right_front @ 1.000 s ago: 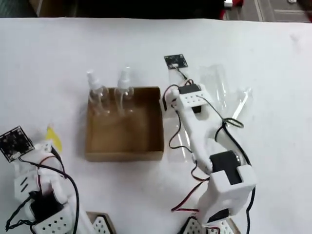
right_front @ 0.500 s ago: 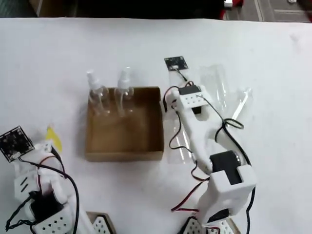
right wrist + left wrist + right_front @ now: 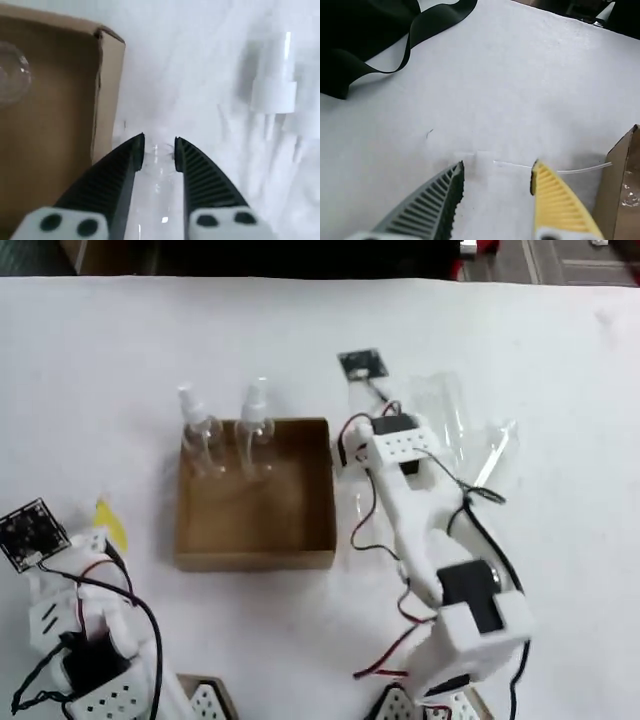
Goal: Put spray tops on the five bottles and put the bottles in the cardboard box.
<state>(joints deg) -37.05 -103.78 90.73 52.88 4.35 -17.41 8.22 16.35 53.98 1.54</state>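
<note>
- Cardboard box [image 3: 255, 540] is sitting open on the white tabletop [image 3: 120, 350], between the two arms.
- Two capped bottles [image 3: 200, 435] are standing upright inside the box along its far wall. They are side by side, and each is wearing a white spray top.
- The right tool [image 3: 159, 142] is hanging just beside the box's right wall. Its dark fingers are clenching on a clear bottle [image 3: 157, 155] that is carrying no top. The bottle's neck is showing between the fingertips, low over the tabletop.
- In the high view the right arm [image 3: 420, 530] is stretching from the near edge toward the box's far right corner. It is covering much of the held bottle and the strip of tabletop beside the box.
- Red and black cables [image 3: 385, 650] are trailing off the arm near its base.
- Another clear bottle [image 3: 440, 405] is lying on its side beyond the right arm, well apart from the box.
- A loose spray top [image 3: 497, 445] is lying near that bottle, to the right of the arm and off the box.
- The left tool [image 3: 497, 170] is hanging released, with its grey and yellow fingers spread apart over bare tabletop. It is close to a corner of the box.
- A thin clear tube [image 3: 570, 170] is lying flat on the tabletop just past the yellow fingertip, running toward the box corner.
- A black strap [image 3: 380, 45] is lying curled on the tabletop, well beyond the left tool.
</note>
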